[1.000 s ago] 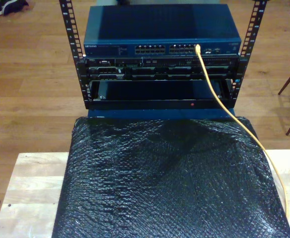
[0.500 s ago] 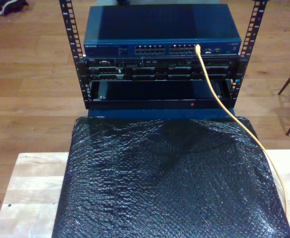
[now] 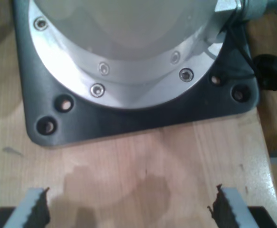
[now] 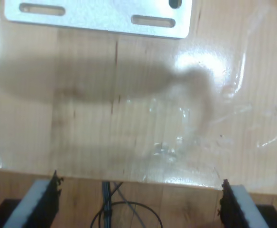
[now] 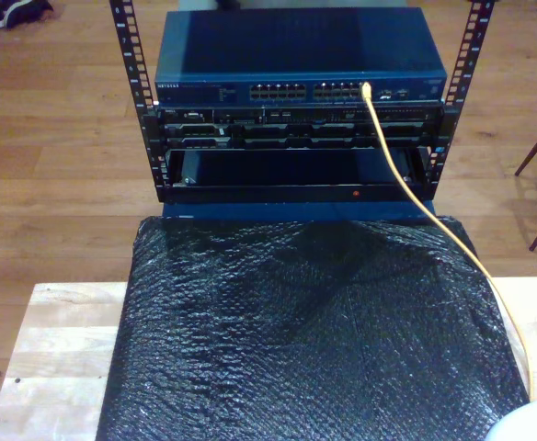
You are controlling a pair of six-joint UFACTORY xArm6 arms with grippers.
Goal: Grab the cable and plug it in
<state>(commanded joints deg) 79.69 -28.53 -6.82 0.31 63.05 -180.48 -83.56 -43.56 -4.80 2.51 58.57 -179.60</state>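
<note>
The yellow cable (image 5: pixel 406 184) runs from a port at the right of the blue switch's (image 5: pixel 296 55) front face, across the black mat, to the exterior view's lower right edge. Its end sits in that port. My first gripper (image 3: pixel 131 209) is open above bare wood, facing a black base plate (image 3: pixel 129 118) with a silver flange (image 3: pixel 129 57). My second gripper (image 4: pixel 138 204) is open too, over a wooden tabletop's edge (image 4: pixel 129 178) near a silver bracket (image 4: pixel 100 19). Neither has anything between its fingers.
The switch sits atop a black rack (image 5: pixel 296 165) beyond a black bubble-textured mat (image 5: pixel 305 340) on the wooden table (image 5: pixel 57 349). A pale rounded arm part (image 5: pixel 531 427) is at the exterior view's bottom right corner. Thin black wires (image 4: pixel 110 211) hang below the tabletop edge.
A pale rounded arm part has come into the exterior view's bottom right corner. The yellow cable and the rack have not moved.
</note>
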